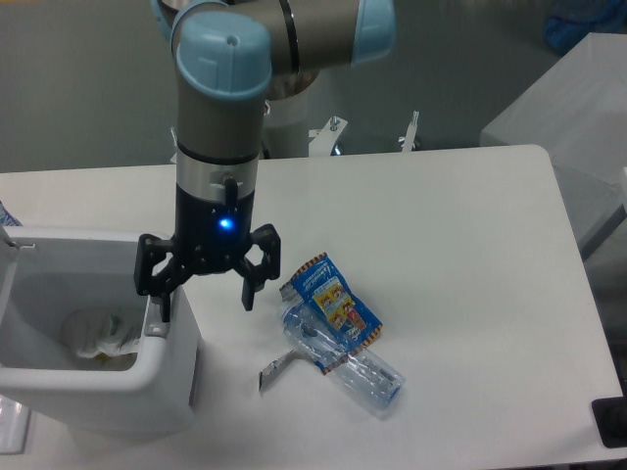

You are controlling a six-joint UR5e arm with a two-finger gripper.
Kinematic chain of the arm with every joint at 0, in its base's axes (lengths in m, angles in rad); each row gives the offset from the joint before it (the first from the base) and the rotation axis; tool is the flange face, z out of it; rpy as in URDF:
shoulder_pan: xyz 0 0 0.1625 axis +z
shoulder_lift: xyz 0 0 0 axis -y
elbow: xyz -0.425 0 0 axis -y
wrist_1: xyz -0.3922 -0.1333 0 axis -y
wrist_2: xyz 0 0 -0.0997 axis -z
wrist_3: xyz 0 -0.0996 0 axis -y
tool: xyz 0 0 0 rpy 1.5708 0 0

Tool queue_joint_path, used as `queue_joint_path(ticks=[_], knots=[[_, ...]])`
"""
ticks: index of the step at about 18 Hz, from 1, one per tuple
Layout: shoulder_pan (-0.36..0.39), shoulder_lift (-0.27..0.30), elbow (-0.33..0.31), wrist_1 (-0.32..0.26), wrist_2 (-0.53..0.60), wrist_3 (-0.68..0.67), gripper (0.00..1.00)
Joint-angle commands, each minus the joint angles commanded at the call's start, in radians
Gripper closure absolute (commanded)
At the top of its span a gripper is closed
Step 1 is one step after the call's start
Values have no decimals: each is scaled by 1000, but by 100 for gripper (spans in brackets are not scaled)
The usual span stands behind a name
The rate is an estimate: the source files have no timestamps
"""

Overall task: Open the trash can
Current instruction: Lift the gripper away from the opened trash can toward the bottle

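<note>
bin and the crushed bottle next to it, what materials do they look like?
Trash can: looks like moulded white plastic, opaque, smooth, slightly glossy, with rounded corners. Bottle: thin clear plastic, see-through and creased flat; the blue snack wrapper on it is glossy printed film, probably plastic.

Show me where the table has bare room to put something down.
The table is bare across its right half, from the crushed bottle to the right edge, and along the back behind the gripper. The front left is crowded: the open trash can, the gripper at its rim and the bottle sit close together.
</note>
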Motion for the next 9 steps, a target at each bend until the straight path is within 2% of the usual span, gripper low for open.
queue_joint_path(ticks=[2,3,7,9], knots=[[56,3,3,92,-2,-1,0],[81,5,6,115,0,0,0],[144,15,6,117,15,9,0],[163,17,3,111,46,76,0]])
